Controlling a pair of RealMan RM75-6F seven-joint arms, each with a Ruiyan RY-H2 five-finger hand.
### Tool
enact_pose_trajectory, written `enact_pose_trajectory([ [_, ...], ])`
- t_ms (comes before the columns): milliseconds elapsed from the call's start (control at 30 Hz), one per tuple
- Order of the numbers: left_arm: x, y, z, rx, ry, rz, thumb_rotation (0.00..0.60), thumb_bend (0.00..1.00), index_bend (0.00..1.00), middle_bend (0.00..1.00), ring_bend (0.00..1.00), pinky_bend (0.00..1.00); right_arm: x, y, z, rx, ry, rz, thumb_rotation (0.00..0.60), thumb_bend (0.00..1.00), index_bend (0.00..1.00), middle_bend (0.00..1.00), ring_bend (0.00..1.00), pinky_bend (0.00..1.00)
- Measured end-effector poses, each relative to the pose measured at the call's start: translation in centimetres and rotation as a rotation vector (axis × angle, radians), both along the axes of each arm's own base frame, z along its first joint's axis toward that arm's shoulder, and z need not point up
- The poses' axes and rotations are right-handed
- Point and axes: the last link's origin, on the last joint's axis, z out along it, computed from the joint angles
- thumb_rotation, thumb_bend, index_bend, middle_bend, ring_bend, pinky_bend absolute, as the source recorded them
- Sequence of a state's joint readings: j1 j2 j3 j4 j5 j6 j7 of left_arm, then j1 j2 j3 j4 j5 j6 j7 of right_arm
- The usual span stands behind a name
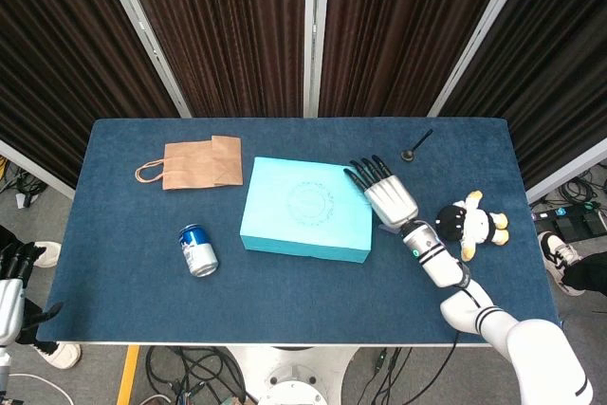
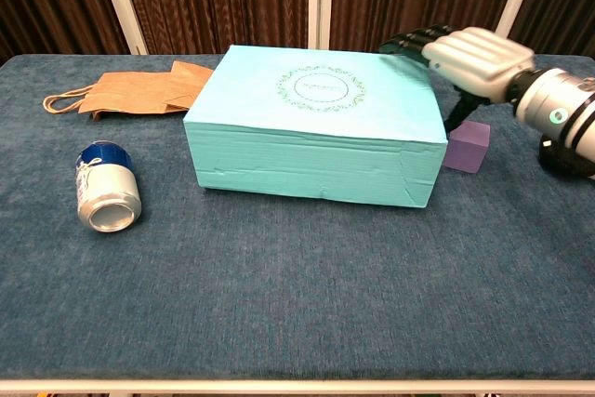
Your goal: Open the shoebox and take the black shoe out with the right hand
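The turquoise shoebox (image 1: 305,208) (image 2: 316,123) lies in the middle of the blue table with its lid down, so the black shoe is hidden. My right hand (image 1: 384,194) (image 2: 465,55) hovers at the box's right side with fingers stretched flat and apart, fingertips over the far right corner of the lid, holding nothing. My left hand (image 1: 9,282) hangs off the table's near left corner, fingers apart and empty; only part of it shows in the head view.
A purple cube (image 2: 468,144) sits just right of the box, under my right hand. A plush toy (image 1: 471,223) lies further right, a small spoon (image 1: 415,145) at the back. A paper bag (image 1: 194,162) and a lying can (image 1: 198,249) are left of the box.
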State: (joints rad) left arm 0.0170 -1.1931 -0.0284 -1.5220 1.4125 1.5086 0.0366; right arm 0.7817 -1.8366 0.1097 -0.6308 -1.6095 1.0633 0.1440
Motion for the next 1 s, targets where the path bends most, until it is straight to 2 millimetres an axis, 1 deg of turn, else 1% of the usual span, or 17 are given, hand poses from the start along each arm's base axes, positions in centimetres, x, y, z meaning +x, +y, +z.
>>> enact_pose_trajectory([
  [167, -0.3, -0.2, -0.1, -0.002, -0.003, 0.010, 0.600, 0.00, 0.17, 0.09, 0.01, 0.05, 1.2, 1.2, -1.0, 0.035, -0.020, 0.088, 0.600, 0.03, 0.00, 0.02, 0.00, 0.00],
  [333, -0.4, -0.3, -0.2, -0.005, -0.011, 0.008, 0.600, 0.00, 0.17, 0.09, 0.01, 0.05, 2.1, 2.5, -1.5, 0.071, -0.048, 0.139, 0.600, 0.03, 0.00, 0.03, 0.00, 0.00],
  [433, -0.5, -0.3, -0.2, -0.002, -0.012, 0.008, 0.600, 0.00, 0.17, 0.09, 0.01, 0.05, 2.5, 3.2, -1.6, 0.089, -0.050, 0.167, 0.600, 0.03, 0.00, 0.04, 0.00, 0.00],
  [500, -0.5, -0.3, -0.3, -0.004, -0.014, 0.008, 0.600, 0.00, 0.17, 0.09, 0.01, 0.05, 2.6, 3.4, -1.4, 0.084, -0.032, 0.184, 0.600, 0.03, 0.00, 0.05, 0.00, 0.00],
  [667, -0.5, -0.4, -0.4, -0.009, -0.023, 0.007, 0.600, 0.00, 0.17, 0.09, 0.01, 0.05, 2.9, 3.5, -1.3, 0.079, -0.014, 0.202, 0.600, 0.10, 0.02, 0.05, 0.00, 0.00],
  [833, -0.8, -0.5, -0.4, -0.010, -0.018, 0.017, 0.600, 0.00, 0.17, 0.09, 0.01, 0.05, 2.8, 3.4, -1.6, 0.070, 0.024, 0.230, 0.600, 0.11, 0.04, 0.06, 0.00, 0.00],
  [900, -0.8, -0.5, -0.4, -0.012, -0.020, 0.018, 0.600, 0.00, 0.17, 0.09, 0.01, 0.04, 2.7, 3.4, -1.7, 0.068, 0.041, 0.239, 0.600, 0.13, 0.06, 0.07, 0.00, 0.00],
  [933, -0.8, -0.5, -0.5, -0.014, -0.022, 0.019, 0.600, 0.00, 0.17, 0.09, 0.01, 0.05, 2.7, 3.5, -1.8, 0.066, 0.048, 0.245, 0.600, 0.14, 0.07, 0.08, 0.00, 0.00],
  [1000, -0.8, -0.5, -0.5, -0.022, -0.027, 0.023, 0.600, 0.00, 0.17, 0.09, 0.01, 0.05, 2.7, 3.5, -1.9, 0.063, 0.063, 0.264, 0.600, 0.24, 0.14, 0.12, 0.01, 0.01],
])
